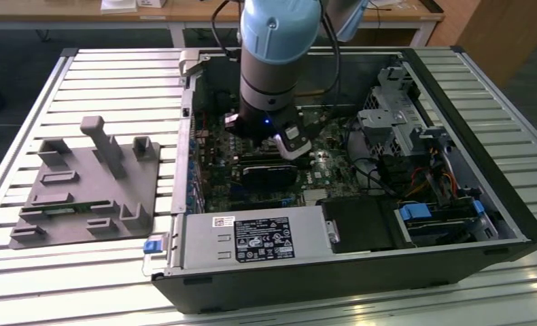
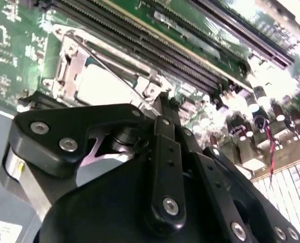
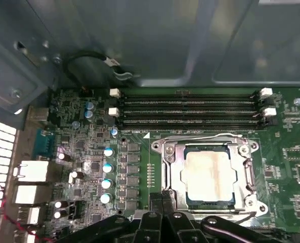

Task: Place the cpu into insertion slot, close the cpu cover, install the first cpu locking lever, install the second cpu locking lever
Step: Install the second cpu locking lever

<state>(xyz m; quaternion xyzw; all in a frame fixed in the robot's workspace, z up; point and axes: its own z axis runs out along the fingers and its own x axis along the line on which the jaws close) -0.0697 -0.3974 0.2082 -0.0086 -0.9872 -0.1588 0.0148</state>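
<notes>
The cpu, a pale silvery-beige square, lies in the insertion slot on the green board. The silver cpu cover lies flat around it as a frame. A thin wire locking lever runs along the cover's side nearest the memory slots. In the second wrist view the cpu and cover sit just beyond the fingertips. My gripper is shut, its two black fingers pressed together at a corner of the cover. In the exterior view the gripper hangs low inside the open computer case.
Long black memory slots run beside the socket. Capacitors and rear ports stand on the other side. The case wall rises behind. A black block, a power supply and drive cages fill the case. A grey fixture lies outside.
</notes>
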